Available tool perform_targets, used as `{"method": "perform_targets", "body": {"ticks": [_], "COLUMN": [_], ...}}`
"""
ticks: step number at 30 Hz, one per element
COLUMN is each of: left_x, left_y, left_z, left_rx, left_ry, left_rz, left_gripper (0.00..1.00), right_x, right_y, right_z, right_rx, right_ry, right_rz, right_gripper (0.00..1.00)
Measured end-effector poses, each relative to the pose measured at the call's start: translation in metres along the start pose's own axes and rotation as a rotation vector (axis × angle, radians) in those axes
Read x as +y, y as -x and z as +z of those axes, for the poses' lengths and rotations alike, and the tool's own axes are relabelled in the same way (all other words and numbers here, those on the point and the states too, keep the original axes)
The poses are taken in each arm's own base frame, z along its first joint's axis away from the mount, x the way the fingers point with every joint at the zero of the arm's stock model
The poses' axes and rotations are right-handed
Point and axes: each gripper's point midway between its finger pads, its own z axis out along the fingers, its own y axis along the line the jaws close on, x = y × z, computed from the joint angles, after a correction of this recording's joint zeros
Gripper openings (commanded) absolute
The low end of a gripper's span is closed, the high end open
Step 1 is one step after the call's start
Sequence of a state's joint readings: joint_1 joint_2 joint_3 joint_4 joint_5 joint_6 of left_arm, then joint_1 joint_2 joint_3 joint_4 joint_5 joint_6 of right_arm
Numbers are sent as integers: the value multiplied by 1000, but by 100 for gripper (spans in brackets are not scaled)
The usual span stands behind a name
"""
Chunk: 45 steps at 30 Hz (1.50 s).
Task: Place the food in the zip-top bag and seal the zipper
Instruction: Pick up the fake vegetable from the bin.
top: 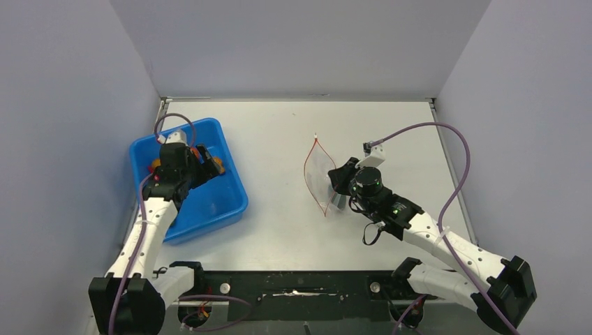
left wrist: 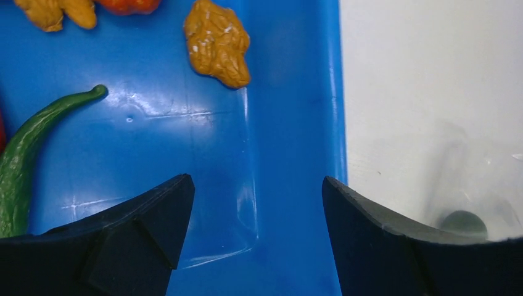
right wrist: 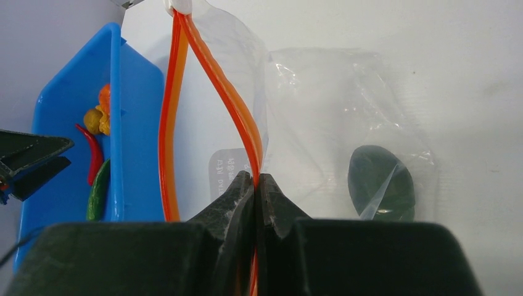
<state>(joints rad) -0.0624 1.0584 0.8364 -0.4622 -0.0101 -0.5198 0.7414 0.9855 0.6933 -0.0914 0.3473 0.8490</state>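
The clear zip-top bag (top: pixel 319 174) stands on the table with its mouth open. Its red-orange zipper (right wrist: pixel 237 111) is split into two strips. My right gripper (right wrist: pixel 255 177) is shut on the right-hand strip. A dark green oval piece (right wrist: pixel 380 185) lies inside the bag. My left gripper (left wrist: pixel 256 179) is open and empty, low over the blue tray (left wrist: pixel 290 92). In the tray lie a yellow-brown lump (left wrist: pixel 217 42), another lump (left wrist: pixel 55 11), the orange fruit (left wrist: pixel 126 5), a green chili (left wrist: pixel 24 154) and a red chili (right wrist: pixel 94 154).
The blue tray (top: pixel 209 209) stands at the left, near the left wall. The bag also shows at the right of the left wrist view (left wrist: pixel 456 185). Grey walls close in the table on three sides.
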Motion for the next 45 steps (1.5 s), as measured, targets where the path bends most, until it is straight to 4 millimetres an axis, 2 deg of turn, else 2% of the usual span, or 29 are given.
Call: {"method": "perform_targets", "body": {"ticks": [7, 15, 20, 29, 38, 45], "left_x": [32, 55, 79, 105, 126, 151], "left_y": [-7, 9, 12, 24, 24, 28], "left_z": [1, 1, 1, -9, -4, 5], "left_rx": [-30, -124, -148, -183, -144, -105], "left_ry": [102, 222, 350, 493, 574, 651], "left_rz": [-85, -179, -207, -166, -109, -33], "left_gripper": [74, 75, 75, 75, 75, 64], "right_x": [0, 2, 1, 7, 7, 14], "right_y": [0, -2, -4, 0, 3, 6], "right_z": [0, -1, 1, 2, 0, -5], "right_rx": [0, 5, 11, -9, -18, -31], "right_ry": [1, 6, 1, 33, 66, 128], "right_rz": [0, -1, -4, -23, -103, -118], "right_gripper": [0, 0, 0, 0, 0, 0]}}
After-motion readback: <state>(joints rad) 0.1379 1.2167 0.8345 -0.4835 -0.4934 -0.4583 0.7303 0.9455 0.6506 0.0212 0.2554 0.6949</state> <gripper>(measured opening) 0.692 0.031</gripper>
